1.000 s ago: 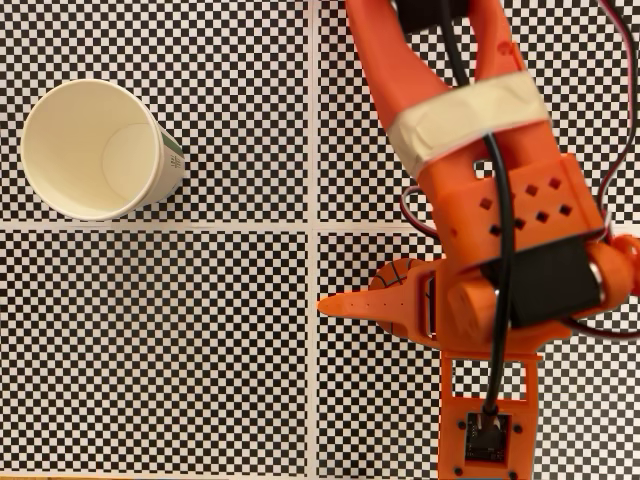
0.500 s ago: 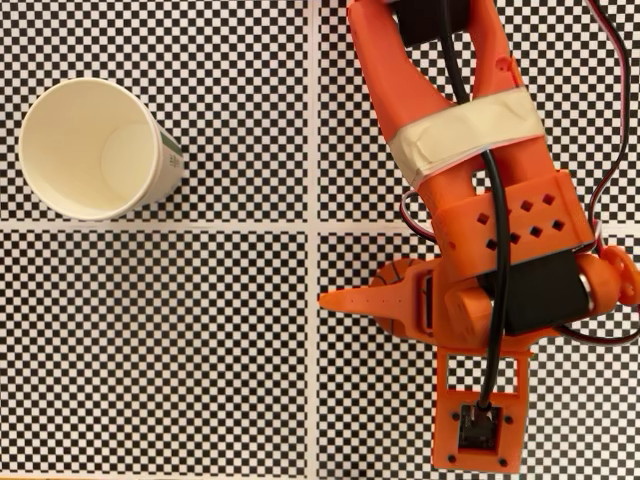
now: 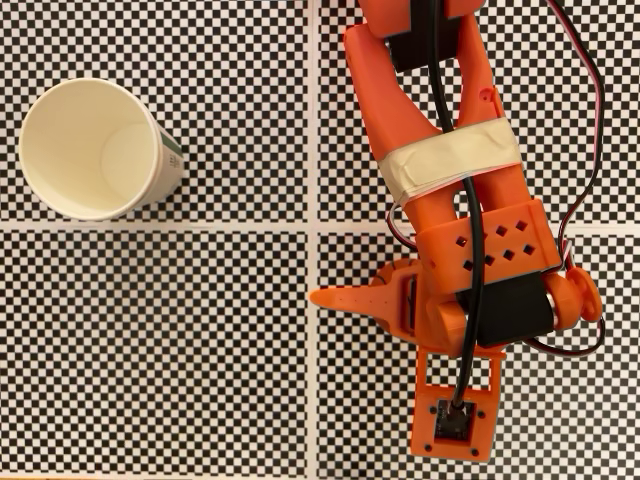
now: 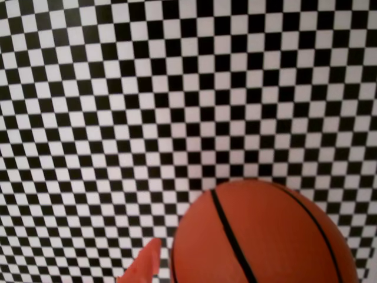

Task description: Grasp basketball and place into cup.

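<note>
Checkered mat point(image 3: 160, 350); round-rimmed paper cup point(image 3: 90, 150), smooth seamed basketball point(image 4: 259, 236).

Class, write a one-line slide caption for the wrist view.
Wrist camera close-up: the basketball fills the lower frame over the checkerboard surface, one orange pincer fingertip beside it.

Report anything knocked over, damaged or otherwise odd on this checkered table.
Nothing stands out. The cup stands upright and empty at upper left in the fixed view. The basketball looks intact beside the pincer's fingertip. Beige tape wraps the arm.
</note>
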You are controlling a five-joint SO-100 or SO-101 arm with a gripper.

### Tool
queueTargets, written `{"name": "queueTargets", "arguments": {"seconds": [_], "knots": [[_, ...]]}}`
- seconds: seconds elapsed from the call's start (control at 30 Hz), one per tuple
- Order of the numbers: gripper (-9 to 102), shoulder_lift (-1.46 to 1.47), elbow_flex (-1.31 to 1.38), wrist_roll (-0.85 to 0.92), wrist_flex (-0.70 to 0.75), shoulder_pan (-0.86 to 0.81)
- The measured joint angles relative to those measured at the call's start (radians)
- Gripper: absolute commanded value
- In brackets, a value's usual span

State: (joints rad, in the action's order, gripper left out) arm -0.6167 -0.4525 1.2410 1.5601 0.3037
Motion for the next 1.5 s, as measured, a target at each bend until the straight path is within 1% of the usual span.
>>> {"name": "queueTargets", "arguments": {"seconds": [0.27, 0.5, 0.63, 0.73, 0.9, 1.27, 1.37, 1.5], "knots": [[61, 0.005, 0.014, -0.012, 0.011, -0.011], [46, 0.005, 0.021, -0.018, 0.046, -0.020], [41, 0.005, 0.031, -0.029, 0.071, -0.031], [34, 0.021, 0.037, -0.037, 0.071, -0.035], [20, 0.031, 0.040, -0.051, 0.077, -0.051], [8, 0.034, 0.064, -0.089, 0.106, -0.057], [9, 0.040, 0.098, -0.100, 0.147, -0.060], [12, 0.021, 0.098, -0.101, 0.158, -0.071]]}}
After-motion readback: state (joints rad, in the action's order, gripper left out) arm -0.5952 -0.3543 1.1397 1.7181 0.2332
